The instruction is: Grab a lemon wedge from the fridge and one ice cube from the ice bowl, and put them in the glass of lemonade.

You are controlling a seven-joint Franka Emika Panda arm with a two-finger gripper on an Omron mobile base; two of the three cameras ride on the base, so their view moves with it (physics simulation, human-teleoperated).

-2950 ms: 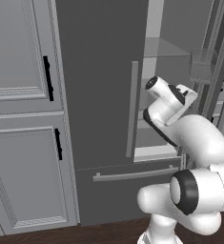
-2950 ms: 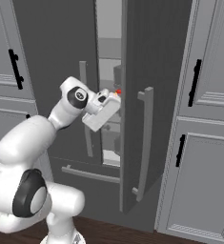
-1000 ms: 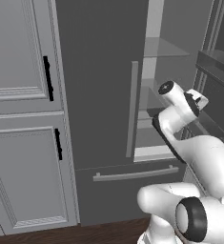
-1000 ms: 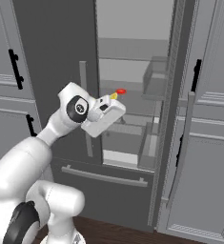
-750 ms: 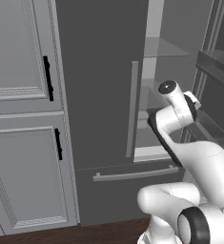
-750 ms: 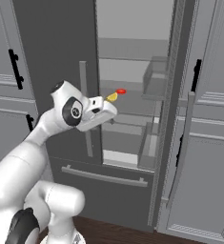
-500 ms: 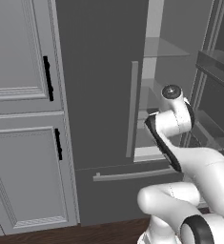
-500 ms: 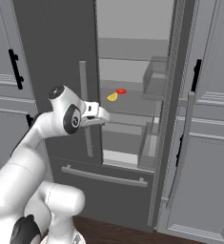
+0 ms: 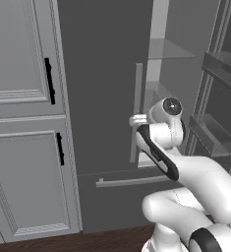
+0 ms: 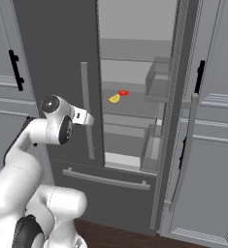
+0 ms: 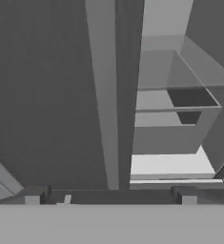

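Right now the end effector (image 10: 89, 118) is up close to the long bar handle (image 10: 86, 110) of the closed left door of the fridge (image 10: 57, 58), and I cannot tell if its fingers are open or closed. Past that door, the right door (image 10: 176, 97) is swung open. Inside, the tiny yellow lemon wedge (image 10: 114, 99) lies on a shelf (image 10: 135, 109), just beside a small red oval thing (image 10: 123, 92).

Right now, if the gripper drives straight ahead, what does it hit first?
Probably the closed left door's vertical bar handle on the fridge, dead ahead of the gripper; depth is unclear.
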